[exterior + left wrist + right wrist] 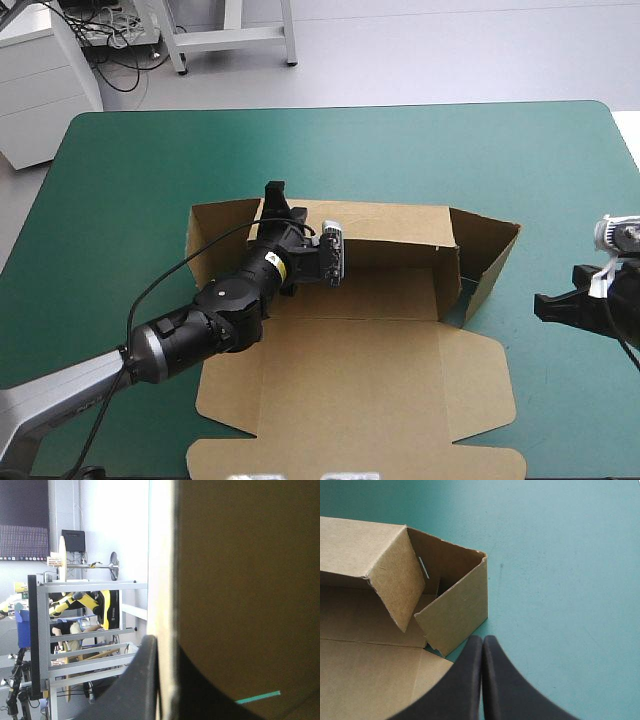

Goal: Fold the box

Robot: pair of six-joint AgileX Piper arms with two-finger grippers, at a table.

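One brown box (380, 340) lies mid-counter (150, 170), its far wall and 3 o'clock flap raised and its lid flat toward 6 o'clock. The left hand (274, 195) pinches the far wall near the box's 11 o'clock corner. The right hand (545, 305), fingers pressed together and empty, sits apart at the box's 3 o'clock.

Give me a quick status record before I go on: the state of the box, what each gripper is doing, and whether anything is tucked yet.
box: brown, partly folded
far wall: raised
lid panel: flat, toward the table's near edge
right side wall: raised, angled outward, not tucked
left gripper: shut on the far wall near its left end
right gripper: shut, empty, over the teal-green table beside the box's right corner, not touching it
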